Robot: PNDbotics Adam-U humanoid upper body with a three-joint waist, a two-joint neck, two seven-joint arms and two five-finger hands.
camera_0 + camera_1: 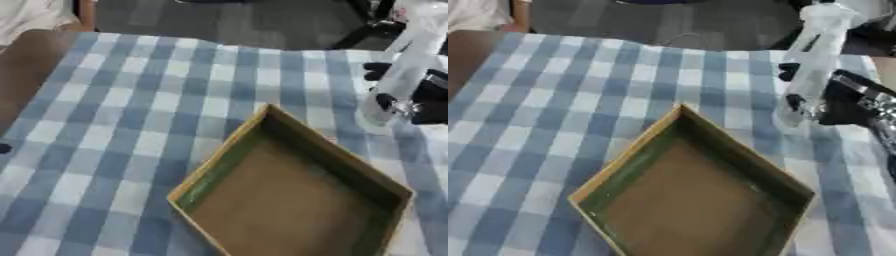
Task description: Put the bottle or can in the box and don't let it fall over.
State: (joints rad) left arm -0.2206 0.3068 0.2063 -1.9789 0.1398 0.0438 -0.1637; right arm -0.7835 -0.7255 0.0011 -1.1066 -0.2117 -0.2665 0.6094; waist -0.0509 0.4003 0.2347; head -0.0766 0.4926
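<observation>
Right hand [842, 102], black with silver joints, enters from the right edge with its fingers [791, 70] open around a clear plastic bottle [814, 60]. The bottle stands roughly upright, leaning slightly, its base at or just above the blue-and-white checked cloth [131, 110] covering the bench. An open cardboard box [697, 200] with green inner walls lies nearer the camera, its far corner close to the bottle's base but apart from it. Nothing is in the box.
</observation>
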